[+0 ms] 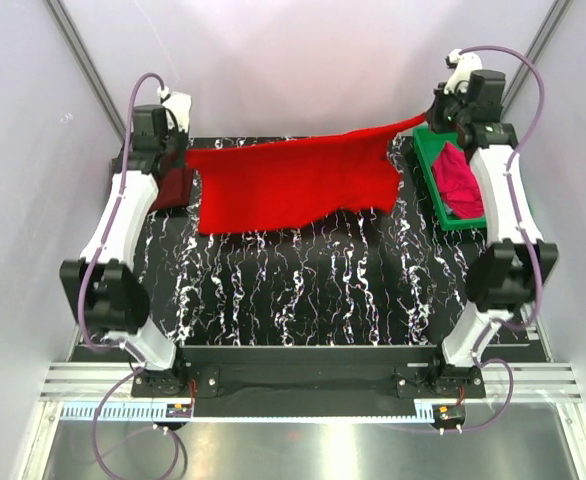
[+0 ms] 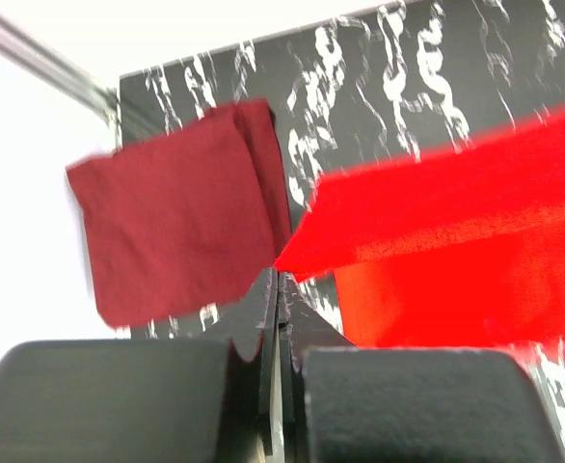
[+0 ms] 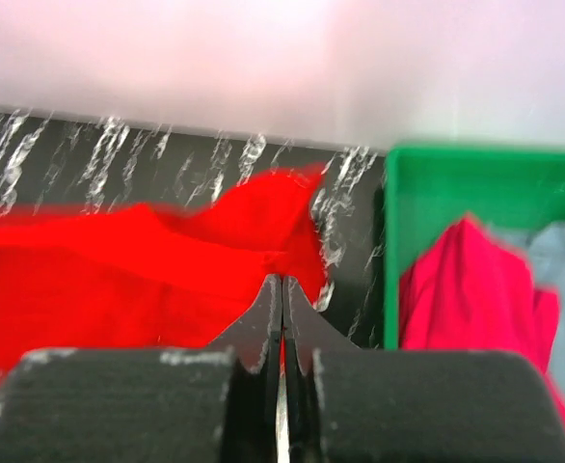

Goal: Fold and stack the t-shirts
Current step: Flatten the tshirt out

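The bright red t-shirt [image 1: 293, 185] hangs stretched between both grippers above the back of the table, its lower edge draping onto the surface. My left gripper [image 1: 185, 155] is shut on its left corner, seen in the left wrist view [image 2: 279, 275] with the red cloth [image 2: 456, 212] running right. My right gripper [image 1: 428, 118] is shut on its right corner [image 3: 282, 282], red cloth [image 3: 119, 270] to the left. The dark maroon t-shirt [image 1: 173, 188] lies folded at far left [image 2: 176, 222]. The magenta-pink t-shirt [image 1: 458, 178] and the pale grey-blue t-shirt [image 3: 562, 260] lie crumpled in the tray.
The green plastic tray [image 1: 428, 150] stands at the back right, beside the right arm; its wall shows in the right wrist view [image 3: 437, 183]. The black marbled table top [image 1: 303, 290] spreads in front of the hanging shirt. White walls enclose the back and sides.
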`<control>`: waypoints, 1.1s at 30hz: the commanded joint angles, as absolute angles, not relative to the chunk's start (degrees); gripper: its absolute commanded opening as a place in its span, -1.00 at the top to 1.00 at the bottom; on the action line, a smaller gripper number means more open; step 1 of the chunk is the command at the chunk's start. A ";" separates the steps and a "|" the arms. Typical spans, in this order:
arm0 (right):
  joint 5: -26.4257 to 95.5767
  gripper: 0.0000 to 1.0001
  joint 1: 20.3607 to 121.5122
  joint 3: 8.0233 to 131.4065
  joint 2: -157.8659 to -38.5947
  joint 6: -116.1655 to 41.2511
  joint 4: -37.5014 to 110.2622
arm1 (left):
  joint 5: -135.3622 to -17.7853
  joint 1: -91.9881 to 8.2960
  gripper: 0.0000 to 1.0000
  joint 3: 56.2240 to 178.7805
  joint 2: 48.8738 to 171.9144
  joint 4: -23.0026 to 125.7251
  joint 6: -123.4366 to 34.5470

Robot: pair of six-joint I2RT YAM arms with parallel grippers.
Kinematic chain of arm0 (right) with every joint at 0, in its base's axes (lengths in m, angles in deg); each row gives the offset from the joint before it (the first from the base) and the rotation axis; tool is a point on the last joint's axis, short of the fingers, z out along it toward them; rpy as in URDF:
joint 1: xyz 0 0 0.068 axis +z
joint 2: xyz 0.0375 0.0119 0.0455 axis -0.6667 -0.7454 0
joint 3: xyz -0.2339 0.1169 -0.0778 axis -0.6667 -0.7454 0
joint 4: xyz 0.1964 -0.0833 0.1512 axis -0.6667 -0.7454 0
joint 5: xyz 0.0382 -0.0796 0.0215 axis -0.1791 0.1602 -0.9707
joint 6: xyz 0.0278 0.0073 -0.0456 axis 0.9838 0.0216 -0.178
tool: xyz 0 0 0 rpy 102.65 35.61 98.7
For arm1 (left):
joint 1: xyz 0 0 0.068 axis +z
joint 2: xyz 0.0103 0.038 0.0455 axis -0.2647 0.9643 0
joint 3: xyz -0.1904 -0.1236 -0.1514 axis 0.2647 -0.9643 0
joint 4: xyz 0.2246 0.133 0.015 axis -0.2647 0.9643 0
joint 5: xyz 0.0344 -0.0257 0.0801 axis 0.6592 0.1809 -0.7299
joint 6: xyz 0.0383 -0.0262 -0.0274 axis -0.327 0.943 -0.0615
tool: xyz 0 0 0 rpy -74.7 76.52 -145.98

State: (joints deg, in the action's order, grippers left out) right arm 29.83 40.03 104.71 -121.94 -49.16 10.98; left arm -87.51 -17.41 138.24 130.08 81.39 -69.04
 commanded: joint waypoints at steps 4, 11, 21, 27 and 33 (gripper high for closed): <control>24.38 1.00 39.70 90.60 -93.38 -50.78 4.66 | -86.16 -19.04 1.00 126.92 104.98 80.53 -69.38; 22.16 1.00 39.70 94.49 -69.36 -54.38 -7.57 | -90.63 -19.30 1.00 130.39 83.87 84.40 -72.02; 38.26 1.00 39.70 102.46 -78.75 -61.32 6.11 | -98.29 -19.65 1.00 144.48 93.08 77.65 -79.32; 37.82 1.00 39.61 86.83 -82.88 -62.02 14.99 | -92.41 -19.48 1.00 131.14 99.14 80.62 -80.11; 34.23 1.00 39.52 69.68 -91.39 -65.01 24.04 | -87.93 -19.04 1.00 117.15 111.52 78.69 -81.25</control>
State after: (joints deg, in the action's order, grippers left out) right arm 35.10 39.92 73.10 -89.75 -62.21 16.03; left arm -90.99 -19.60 119.55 109.09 78.90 -79.64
